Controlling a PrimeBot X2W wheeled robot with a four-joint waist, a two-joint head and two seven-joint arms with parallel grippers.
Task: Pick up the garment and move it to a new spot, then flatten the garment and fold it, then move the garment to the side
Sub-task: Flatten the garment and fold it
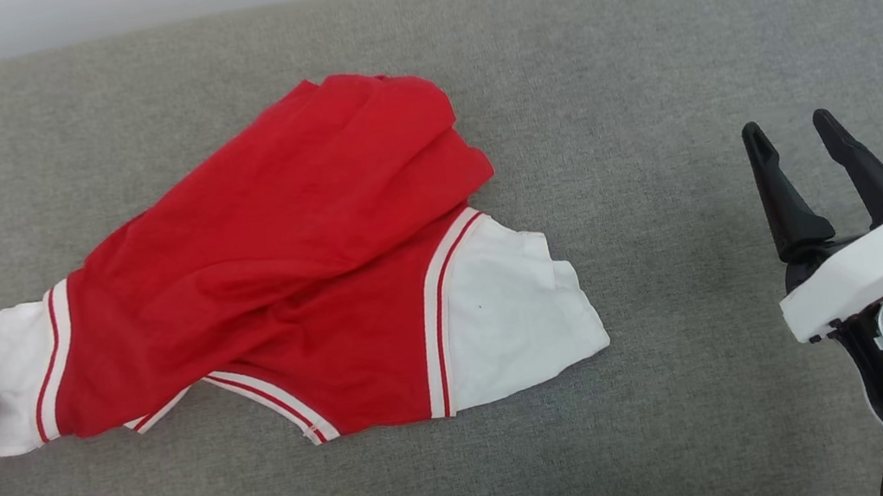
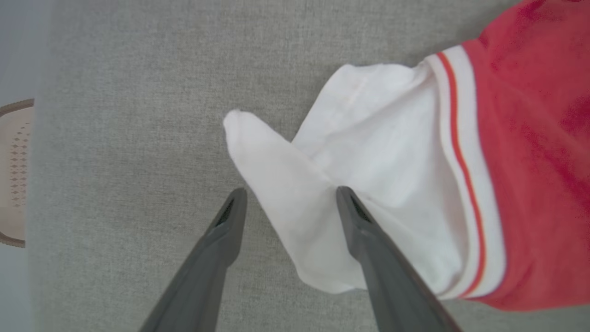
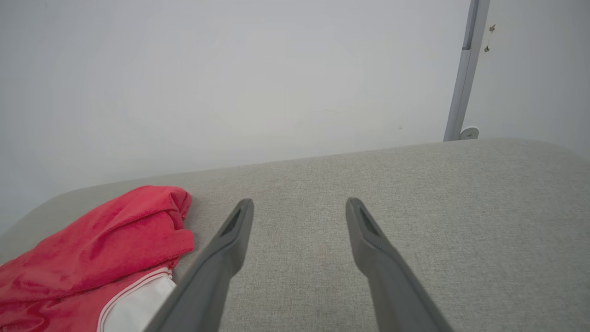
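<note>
Lying crumpled on a grey woven upholstered surface (image 1: 637,35), a red shirt (image 1: 276,255) with white sleeves is shown left of centre in the head view. The red body is bunched into soft folds and heaped towards the far side. Thin red-and-white striped trim is seen at both sleeve seams and along the hem at the near edge. One white sleeve (image 1: 513,316) is spread flat towards the middle of the surface. The other sleeve (image 1: 18,372) is stretched out towards the picture's left edge.

The left gripper (image 2: 291,196) is placed at that outstretched sleeve. In the left wrist view its two dark fingers are spread wide apart. A twisted fold of white sleeve cloth is lying between them, and one finger is touching the cloth. The fold is not pinched, so nothing is gripped. At the left edge of that view a tan perforated object (image 2: 14,170) is partly shown, possibly a seat, though it is too cropped for this to be settled.

The right gripper (image 1: 788,126) is held above bare upholstery at the right side, well apart from the shirt. Its fingers are parted wide and are empty. Beyond them, in the right wrist view, a pale wall (image 3: 230,69) and a grey upright post (image 3: 463,69) are seen.
</note>
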